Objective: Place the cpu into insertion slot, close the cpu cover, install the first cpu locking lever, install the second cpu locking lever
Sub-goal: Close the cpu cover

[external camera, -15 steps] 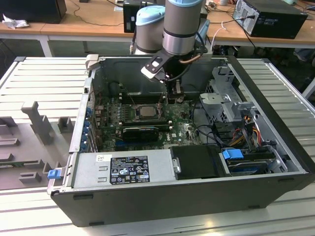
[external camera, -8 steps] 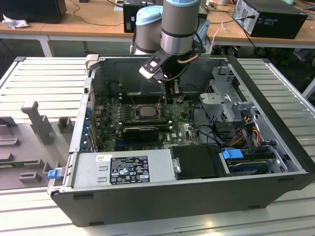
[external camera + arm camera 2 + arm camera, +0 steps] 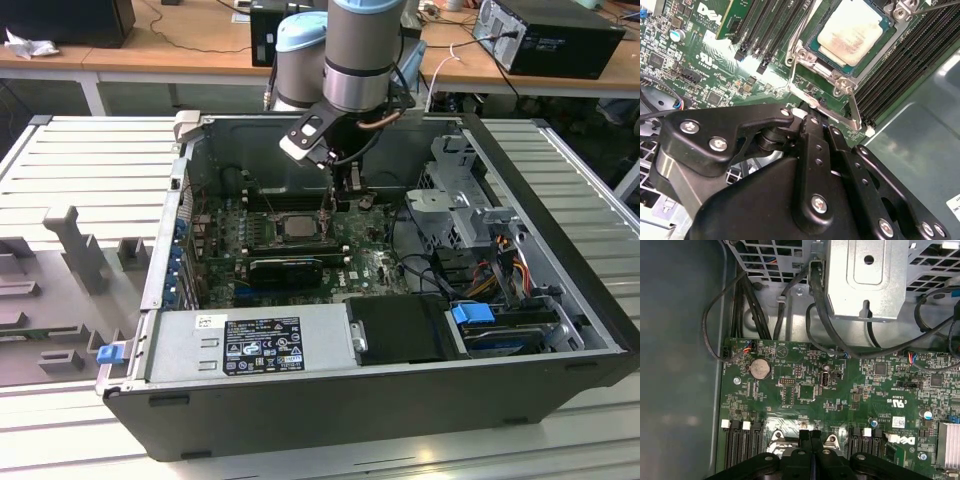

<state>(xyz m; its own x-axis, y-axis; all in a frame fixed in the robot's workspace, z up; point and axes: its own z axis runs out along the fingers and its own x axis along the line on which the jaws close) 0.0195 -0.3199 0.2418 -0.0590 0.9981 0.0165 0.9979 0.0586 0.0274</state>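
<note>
The gripper (image 3: 327, 214) reaches down from the arm into an open computer case (image 3: 330, 400) lying on the slatted worktop (image 3: 90, 150). It hangs just above the motherboard (image 3: 365, 262) at the socket's edge. In the first wrist view the two black fingers (image 3: 805, 436) are pressed together with only a thin seam between them. In the second wrist view the cpu (image 3: 850, 31) lies flat in its socket, pale metal top up. The cpu cover (image 3: 826, 67) stands open beside it. The cover's metal frame rises from the socket's near edge towards the gripper (image 3: 812, 122). The fingertips pinch no lever.
</note>
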